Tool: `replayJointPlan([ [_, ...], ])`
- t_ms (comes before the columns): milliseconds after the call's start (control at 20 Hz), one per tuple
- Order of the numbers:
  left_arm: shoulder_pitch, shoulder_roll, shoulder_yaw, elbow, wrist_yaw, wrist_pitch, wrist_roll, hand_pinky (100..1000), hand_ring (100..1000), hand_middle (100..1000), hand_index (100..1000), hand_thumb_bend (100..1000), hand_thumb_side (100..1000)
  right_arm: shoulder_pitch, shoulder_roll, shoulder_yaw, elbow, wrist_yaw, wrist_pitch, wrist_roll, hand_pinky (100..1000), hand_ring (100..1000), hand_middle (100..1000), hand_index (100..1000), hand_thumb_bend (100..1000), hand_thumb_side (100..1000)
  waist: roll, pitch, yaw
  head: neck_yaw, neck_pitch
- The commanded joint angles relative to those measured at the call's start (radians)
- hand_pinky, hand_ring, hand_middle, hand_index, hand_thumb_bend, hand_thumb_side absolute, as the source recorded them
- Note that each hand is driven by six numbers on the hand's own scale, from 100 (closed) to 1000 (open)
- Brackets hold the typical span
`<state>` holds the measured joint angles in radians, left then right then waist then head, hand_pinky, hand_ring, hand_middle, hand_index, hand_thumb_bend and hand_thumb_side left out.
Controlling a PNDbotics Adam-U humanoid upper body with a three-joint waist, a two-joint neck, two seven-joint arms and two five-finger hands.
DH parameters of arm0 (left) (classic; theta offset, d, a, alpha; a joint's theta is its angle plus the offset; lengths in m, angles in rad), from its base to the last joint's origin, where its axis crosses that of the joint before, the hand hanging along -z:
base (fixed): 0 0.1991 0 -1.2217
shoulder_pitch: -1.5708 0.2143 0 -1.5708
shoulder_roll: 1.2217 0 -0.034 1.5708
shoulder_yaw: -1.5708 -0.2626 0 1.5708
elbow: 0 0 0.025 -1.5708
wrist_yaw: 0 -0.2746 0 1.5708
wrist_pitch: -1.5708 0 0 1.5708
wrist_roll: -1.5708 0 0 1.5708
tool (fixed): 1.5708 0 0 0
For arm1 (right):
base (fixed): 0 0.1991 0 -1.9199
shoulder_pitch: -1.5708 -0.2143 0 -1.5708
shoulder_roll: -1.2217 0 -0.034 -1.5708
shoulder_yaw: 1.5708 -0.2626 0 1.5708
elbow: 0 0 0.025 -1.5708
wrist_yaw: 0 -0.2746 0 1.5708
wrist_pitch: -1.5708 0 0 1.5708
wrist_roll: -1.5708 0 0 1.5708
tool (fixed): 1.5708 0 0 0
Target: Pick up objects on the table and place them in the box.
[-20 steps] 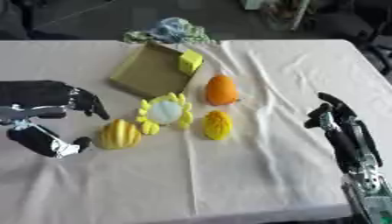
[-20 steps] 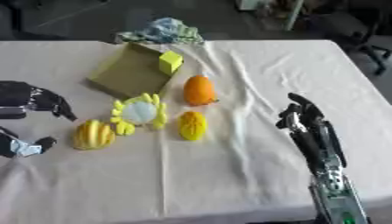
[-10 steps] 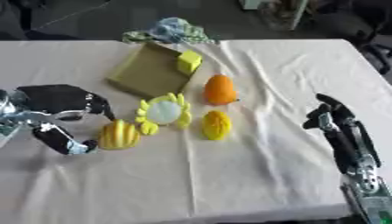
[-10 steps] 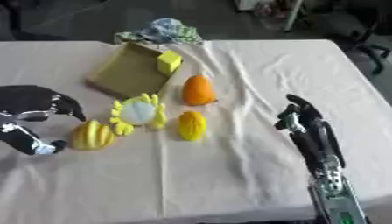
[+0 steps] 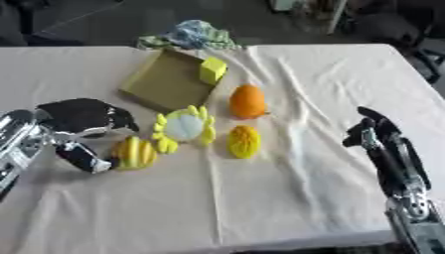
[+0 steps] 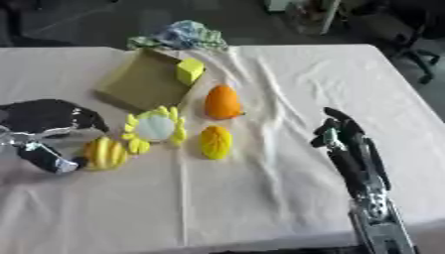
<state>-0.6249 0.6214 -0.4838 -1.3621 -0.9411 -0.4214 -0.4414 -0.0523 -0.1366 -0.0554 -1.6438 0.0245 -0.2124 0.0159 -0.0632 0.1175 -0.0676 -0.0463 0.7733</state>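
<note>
- Moved in from the left edge since the earlier frames: left hand (image 5: 80, 130), now right beside the yellow ribbed fruit (image 5: 133, 152), thumb side under it and fingers arched above.
- Curled round the near-left side of that fruit, touching or almost touching; cannot tell for sure whether closed on it yet, and not lifted off the bench (image 5: 260, 208).
- Lying just right of it: a yellow-and-white flower-shaped toy (image 5: 184, 127), then a yellow oval fruit (image 5: 243, 141), and behind that an orange fruit (image 5: 248, 101), all still on the cloth.
- Sitting farther back, tilted toward the camera: the tan box (image 5: 167, 85), with a yellow-green block (image 5: 212, 70) resting at its right rim, apparently inside or on the edge.
- Lying beyond the box near the far edge: a crumpled blue-green cloth bundle (image 5: 189, 35).
- Standing idle at the lower right, well apart from the toys: right hand (image 6: 340, 133), fingers up and relaxed, holding nothing.
- Judged early in the task: at most one item in the box, four toys left on the bench, first of them only now being grasped.
- Needed next, by the look of it: closing on the ribbed fruit, lifting, carrying back and right over the flower toy to the box.
</note>
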Motion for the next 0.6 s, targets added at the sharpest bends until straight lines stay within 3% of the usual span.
replayJointPlan([
  [50,-0.019,-0.002,0.008,0.01,-0.008,-0.016,-0.009,780,751,786,886,256,365,-0.006,-0.012,-0.003,-0.011,0.0,-0.001,0.001,555,501,506,851,100,589,0.01,-0.015,-0.003,-0.002,-0.003],
  [350,-0.018,-0.005,0.008,0.015,0.023,-0.021,-0.019,721,660,697,805,200,293,-0.006,-0.012,-0.003,-0.011,0.0,0.0,0.001,555,500,506,851,100,589,0.01,-0.014,-0.004,-0.004,-0.003],
  [450,-0.019,-0.001,0.009,0.006,0.031,-0.02,-0.012,667,575,594,739,165,222,-0.006,-0.012,-0.003,-0.011,0.0,0.0,0.001,554,500,506,850,100,590,0.011,-0.014,-0.004,-0.004,-0.003],
  [600,-0.018,0.01,0.017,-0.022,0.048,-0.015,0.01,611,487,491,663,111,206,-0.006,-0.012,-0.003,-0.011,0.0,0.0,0.001,554,500,506,850,100,590,0.012,-0.014,-0.003,-0.006,-0.003],
])
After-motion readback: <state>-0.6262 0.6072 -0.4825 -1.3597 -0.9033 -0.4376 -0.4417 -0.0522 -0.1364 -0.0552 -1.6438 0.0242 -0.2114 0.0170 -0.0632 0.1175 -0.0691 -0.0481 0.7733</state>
